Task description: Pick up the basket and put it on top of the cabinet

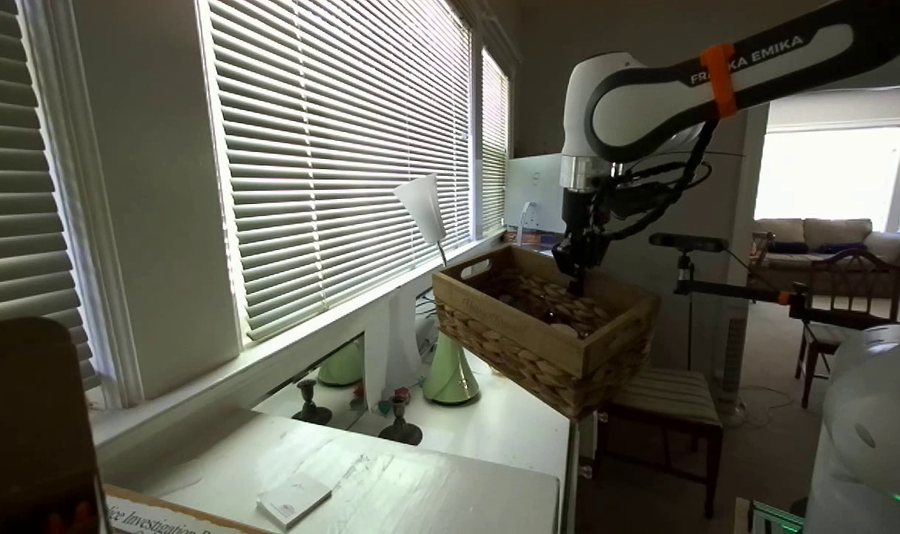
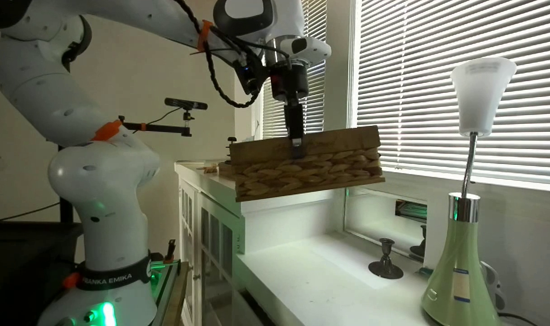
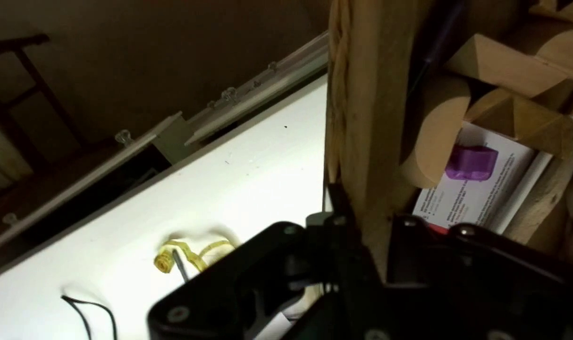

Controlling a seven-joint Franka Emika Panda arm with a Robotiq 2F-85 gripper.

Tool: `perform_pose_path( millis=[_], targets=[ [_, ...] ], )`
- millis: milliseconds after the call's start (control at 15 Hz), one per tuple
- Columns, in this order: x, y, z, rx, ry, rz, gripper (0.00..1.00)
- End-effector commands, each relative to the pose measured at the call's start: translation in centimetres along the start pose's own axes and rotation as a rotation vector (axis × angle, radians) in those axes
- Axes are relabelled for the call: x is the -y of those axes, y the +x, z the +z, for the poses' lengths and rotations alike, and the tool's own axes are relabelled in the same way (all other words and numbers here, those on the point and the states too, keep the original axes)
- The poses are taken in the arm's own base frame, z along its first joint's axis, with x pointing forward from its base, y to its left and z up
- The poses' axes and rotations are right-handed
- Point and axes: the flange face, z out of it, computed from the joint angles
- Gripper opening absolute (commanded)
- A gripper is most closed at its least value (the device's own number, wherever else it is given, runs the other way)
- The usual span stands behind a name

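At the left in an exterior view the raised end of the cabinet (image 1: 435,475) lay nearest the camera, and on its lower stretch stood a candlestick (image 1: 400,433) and a green lamp (image 1: 452,374), both likely to topple under a swing toward the blinds (image 1: 339,148). Right of them the basket (image 1: 524,326) hung in the air above that stretch and its front edge, the end away from the blinds tipped down; the gripper (image 1: 577,282) was clamped midway along one long rim (image 2: 338,141). Held by one side only, the basket could well have twisted loose, the more so if the wooden blocks (image 3: 508,66) inside slid downhill, and its low corner could have snagged the raised end. As for writing, "Investigation" showed on a cut-off sheet (image 1: 153,519), the basket's script was too faint to read, and the arm (image 1: 783,46) bore "FRANKA EMIKA", broken by an orange strap (image 1: 719,80)
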Motion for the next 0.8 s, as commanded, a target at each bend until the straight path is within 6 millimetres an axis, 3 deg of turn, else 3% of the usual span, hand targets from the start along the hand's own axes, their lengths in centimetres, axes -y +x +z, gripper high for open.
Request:
perform_pose_path(
  millis=[0, 333, 733],
  targets=[
    [1.6, 0.5, -3.2, -0.031, 0.058, -0.14, 0.03],
    [5.8, 2.1, -5.0, -0.041, 0.149, -0.253, 0.03],
    [10.2, 5.2, -5.2, 0.012, 0.295, -0.305, 0.03]
  ],
)
